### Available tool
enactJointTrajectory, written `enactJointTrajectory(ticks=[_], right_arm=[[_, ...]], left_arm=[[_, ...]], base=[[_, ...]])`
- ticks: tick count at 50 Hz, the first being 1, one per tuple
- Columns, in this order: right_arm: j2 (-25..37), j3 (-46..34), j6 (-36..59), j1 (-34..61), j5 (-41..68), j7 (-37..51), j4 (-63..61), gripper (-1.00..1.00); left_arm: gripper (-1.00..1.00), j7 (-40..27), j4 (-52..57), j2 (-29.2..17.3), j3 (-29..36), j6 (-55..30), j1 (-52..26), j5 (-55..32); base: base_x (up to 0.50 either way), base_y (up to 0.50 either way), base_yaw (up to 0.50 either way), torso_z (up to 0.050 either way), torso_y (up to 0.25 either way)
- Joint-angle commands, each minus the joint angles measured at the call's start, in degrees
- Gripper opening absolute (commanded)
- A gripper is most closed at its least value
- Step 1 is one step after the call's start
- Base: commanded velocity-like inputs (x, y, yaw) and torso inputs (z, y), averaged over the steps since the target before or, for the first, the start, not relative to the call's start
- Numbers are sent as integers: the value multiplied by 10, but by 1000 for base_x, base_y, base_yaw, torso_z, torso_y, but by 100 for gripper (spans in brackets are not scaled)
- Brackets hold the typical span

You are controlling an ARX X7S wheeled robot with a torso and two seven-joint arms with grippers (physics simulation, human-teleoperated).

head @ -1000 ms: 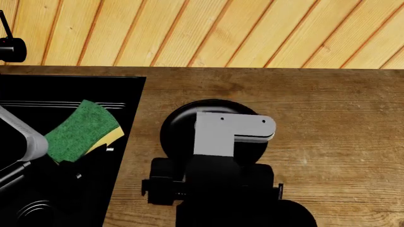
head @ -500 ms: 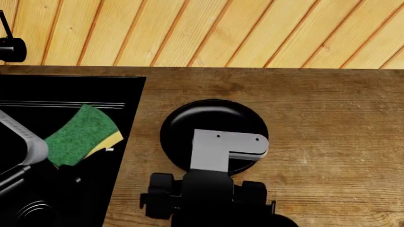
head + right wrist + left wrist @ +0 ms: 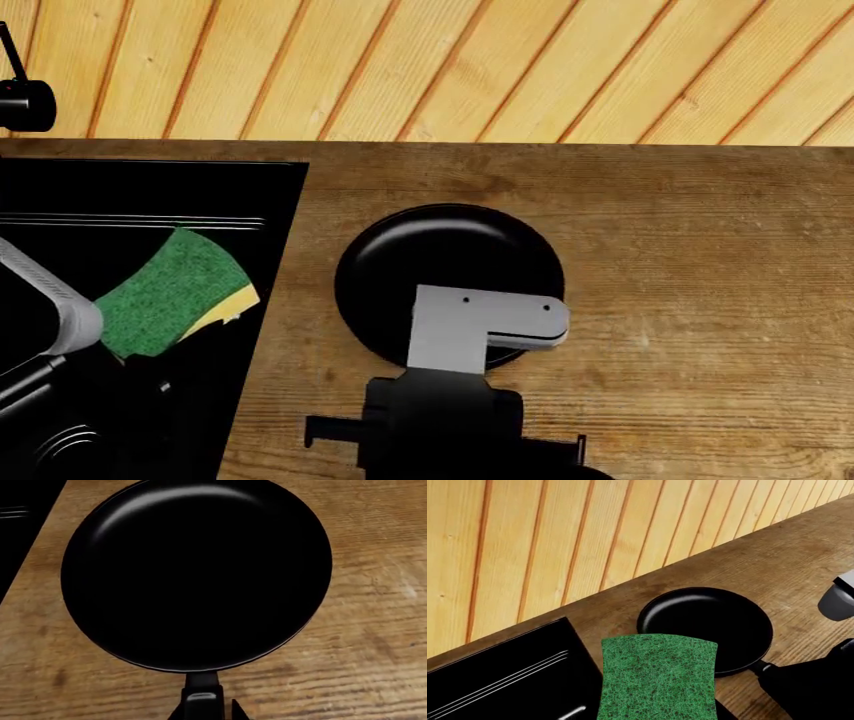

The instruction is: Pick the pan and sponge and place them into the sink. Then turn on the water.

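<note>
Two things worry me. My left gripper (image 3: 114, 345) holds the sponge (image 3: 167, 295) above the sink (image 3: 254, 210); my right gripper (image 3: 202, 711) clamps the handle of the pan (image 3: 197, 575), on the bench (image 3: 694, 260). That thin handle could twist, tipping it.

Wooden counter (image 3: 694, 300), plank wall (image 3: 467, 70)

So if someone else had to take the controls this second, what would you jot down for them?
Left gripper: holds the sponge over the sink; not released yet.
Right gripper: at the pan's handle; I cannot tell whether it has closed.
Pan: flat on the wooden counter, beside the sink.
Done: sponge carried over the sink.
Left: drop the sponge, move the pan into the sink, turn on the tap. No water shows.
</note>
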Motion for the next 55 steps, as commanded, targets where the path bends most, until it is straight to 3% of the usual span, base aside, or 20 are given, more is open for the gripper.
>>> enactJointTrajectory(ticks=[1, 9, 14, 17, 23, 24, 30, 39, 41, 49, 55], right_arm=[[12, -16, -9, 9, -12, -16, -14, -100], [38, -1, -4, 32, 12, -50, -22, -100], [70, 17, 15, 87, 60, -133, -28, -100], [101, 10, 42, 123, 86, -235, -37, -100], [141, 53, 61, 159, 159, -295, -10, -100], [162, 38, 66, 172, 119, -300, -21, -100], [221, 0, 134, 216, 110, -331, -12, -100], [295, -89, 174, 275, 27, -466, -26, -100], [312, -109, 183, 292, 14, -497, -44, -100], [380, -108, 115, 276, -20, -599, -80, -100], [415, -87, 85, 246, -7, -620, -103, -100]], left_arm=[[-100, -6, -2, 2, 2, 2, 1, -7], [-100, -10, -7, 9, 19, 5, -3, 4], [-100, -11, -11, 7, 22, 6, -3, 8], [-100, -6, -15, 3, 23, 11, -1, 10], [-100, -8, -23, 8, 22, 8, -16, 8], [-100, -3, -24, 2, 18, 10, -15, 7], [-100, -1, -27, -4, 8, 10, -17, 0], [-100, -6, -22, -5, 5, 0, -24, -9], [-100, -16, -29, 12, 22, 0, -31, 2], [-100, -8, -29, -3, 16, 5, -22, -2], [-100, -12, -34, 2, 20, 1, -29, -2]], base=[[0, 0, 0, 0, 0], [0, 0, 0, 0, 0], [0, 0, 0, 0, 2], [0, 0, 0, 0, 4], [0, 0, 0, 0, 2], [0, 0, 0, 0, 0], [0, 0, 0, 0, 2], [0, 0, 0, 0, 1], [0, 0, 0, 0, 5], [0, 0, 0, 0, 1], [0, 0, 0, 0, 2]])
